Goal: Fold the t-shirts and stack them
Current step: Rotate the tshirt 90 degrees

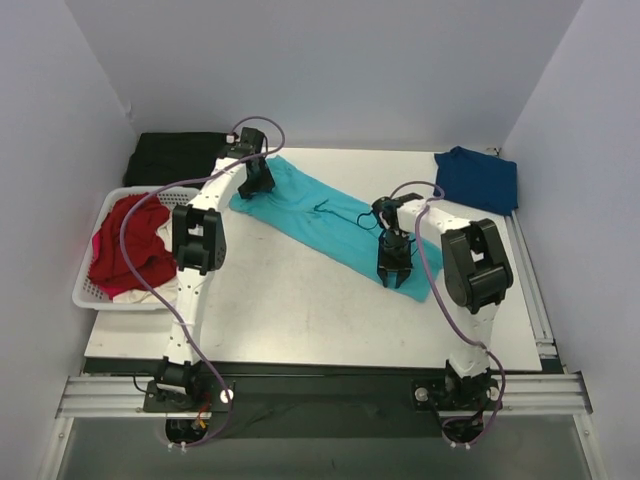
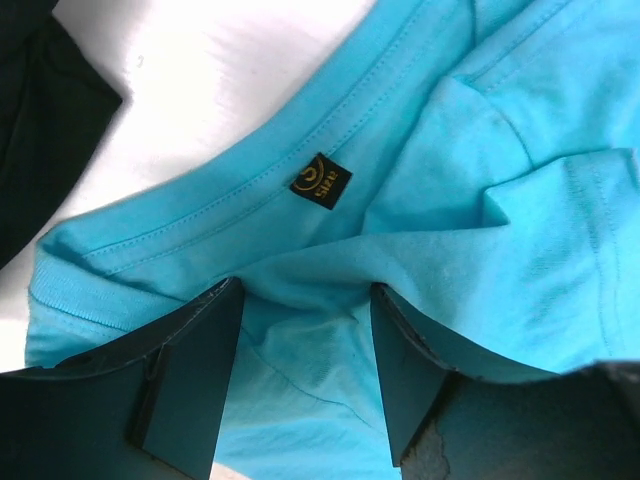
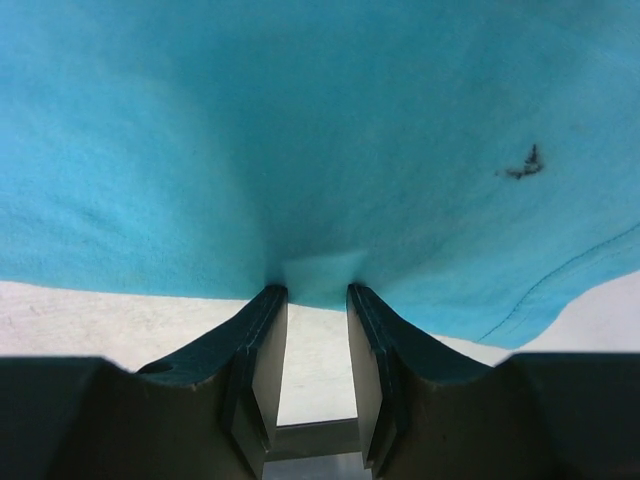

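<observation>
Left claw (image 1: pixel 259 188): set down on the collar end of the turquoise shirt (image 1: pixel 320 215), its fingers (image 2: pixel 190 390) well apart. Loose cloth lies in the gap between them, and nothing is pinched. Just ahead of the fingertips runs the collar band (image 2: pixel 200 225) with a small black label (image 2: pixel 321 181). A black cloth (image 1: pixel 175 155) lies ahead and to the left of this claw, apart from the shirt. Right claw (image 1: pixel 393 280): at the opposite end of the same shirt, on its near edge. Its fingers (image 3: pixel 255 370) stand narrowly apart with a small tuck of hem between the tips, and bare table (image 1: pixel 300 310) shows behind that tuck. Whether the tuck is firmly clamped cannot be told. The rest of the cloth spreads ahead of this claw, with a small dark mark (image 3: pixel 523 165) ahead and to the right. The shirt lies as one long band from claw to claw. The navy shirt (image 1: pixel 478 178) lies folded well beyond the right claw, to its right at the far table corner. The red shirt (image 1: pixel 130 245) lies crumpled in a white basket (image 1: pixel 90 292), left of the left claw and nearer the arm bases.
</observation>
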`<state>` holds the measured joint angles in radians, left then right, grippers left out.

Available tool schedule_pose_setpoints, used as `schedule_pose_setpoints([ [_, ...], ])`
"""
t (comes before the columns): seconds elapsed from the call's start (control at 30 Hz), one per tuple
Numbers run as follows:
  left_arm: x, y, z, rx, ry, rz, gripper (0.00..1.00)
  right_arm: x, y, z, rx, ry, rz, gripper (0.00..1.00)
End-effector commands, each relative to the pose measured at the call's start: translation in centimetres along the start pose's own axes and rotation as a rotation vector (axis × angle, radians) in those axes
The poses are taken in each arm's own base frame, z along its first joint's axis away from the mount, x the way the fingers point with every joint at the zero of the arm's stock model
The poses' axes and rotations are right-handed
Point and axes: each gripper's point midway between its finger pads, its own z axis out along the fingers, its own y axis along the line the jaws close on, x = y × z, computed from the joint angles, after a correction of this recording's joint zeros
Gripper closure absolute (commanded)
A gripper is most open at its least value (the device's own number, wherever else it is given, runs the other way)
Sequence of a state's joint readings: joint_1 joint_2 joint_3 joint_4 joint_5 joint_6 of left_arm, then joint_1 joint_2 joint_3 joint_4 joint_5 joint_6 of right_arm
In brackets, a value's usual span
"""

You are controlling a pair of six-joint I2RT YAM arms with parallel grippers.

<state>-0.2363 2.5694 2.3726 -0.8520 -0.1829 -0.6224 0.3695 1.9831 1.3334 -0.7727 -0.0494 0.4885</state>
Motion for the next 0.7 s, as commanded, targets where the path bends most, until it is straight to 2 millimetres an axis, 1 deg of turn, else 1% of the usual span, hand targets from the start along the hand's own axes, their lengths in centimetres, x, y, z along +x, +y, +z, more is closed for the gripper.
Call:
schedule_pose_setpoints([
  [0.0, -1.4, -1.9, 0.8, 0.094, -0.031, 0.015, 0.35, 3.2, 0.6, -0.9, 0.002, 0.054, -0.020, 0.69],
  [0.03, -1.9, -2.6, 0.8, 0.134, -0.042, 0.016, 0.34, 3.7, 0.9, -0.8, -0.001, 0.062, -0.029, 0.69],
  [0.07, -1.9, -2.7, 1.0, 0.145, -0.044, 0.013, 0.34, 4.6, 1.5, -0.9, -0.007, 0.072, -0.042, 0.69],
  [0.1, -2.1, -3.0, 1.0, 0.159, -0.049, 0.009, 0.33, 5.0, 1.7, -0.9, -0.011, 0.078, -0.050, 0.69],
  [0.13, -2.5, -3.7, 1.1, 0.206, -0.054, 0.007, 0.32, 5.4, 1.9, -0.9, -0.014, 0.082, -0.054, 0.69],
  [0.17, -2.5, -4.1, 1.3, 0.231, -0.051, -0.001, 0.32, 6.2, 2.5, -1.0, -0.021, 0.091, -0.070, 0.70],
  [0.2, -2.6, -4.3, 1.4, 0.241, -0.051, -0.007, 0.32, 6.5, 2.8, -1.0, -0.024, 0.092, -0.081, 0.70],
  [0.23, -2.9, -5.0, 1.3, 0.279, -0.057, -0.006, 0.32, 6.9, 3.1, -1.1, -0.027, 0.093, -0.090, 0.70],
  [0.3, -2.9, -6.1, 1.5, 0.330, -0.054, -0.005, 0.32, 7.9, 4.0, -1.3, -0.036, 0.098, -0.124, 0.71],
  [0.33, -2.7, -6.3, 2.0, 0.337, -0.053, -0.009, 0.32, 8.2, 4.3, -1.3, -0.038, 0.102, -0.135, 0.71],
  [0.37, -2.8, -6.5, 2.0, 0.349, -0.054, -0.011, 0.32, 8.9, 4.9, -1.4, -0.039, 0.100, -0.164, 0.71],
  [0.47, -2.5, -7.3, 2.4, 0.383, -0.046, -0.027, 0.32, 9.8, 5.9, -1.3, -0.046, 0.108, -0.212, 0.72],
  [0.57, -2.4, -8.4, 2.5, 0.436, -0.048, -0.029, 0.32, 10.9, 7.6, -1.5, -0.060, 0.110, -0.299, 0.73],
  [0.6, -2.5, -8.9, 2.2, 0.460, -0.044, -0.035, 0.32, 11.6, 8.3, -1.6, -0.063, 0.108, -0.343, 0.73],
  [0.63, -2.8, -9.4, 2.1, 0.487, -0.057, -0.036, 0.32, 11.7, 9.2, -2.0, -0.083, 0.101, -0.368, 0.74],
  [0.67, -3.0, -9.8, 1.8, 0.508, -0.060, -0.034, 0.32, 11.8, 9.7, -2.0, -0.090, 0.101, -0.403, 0.74],
])
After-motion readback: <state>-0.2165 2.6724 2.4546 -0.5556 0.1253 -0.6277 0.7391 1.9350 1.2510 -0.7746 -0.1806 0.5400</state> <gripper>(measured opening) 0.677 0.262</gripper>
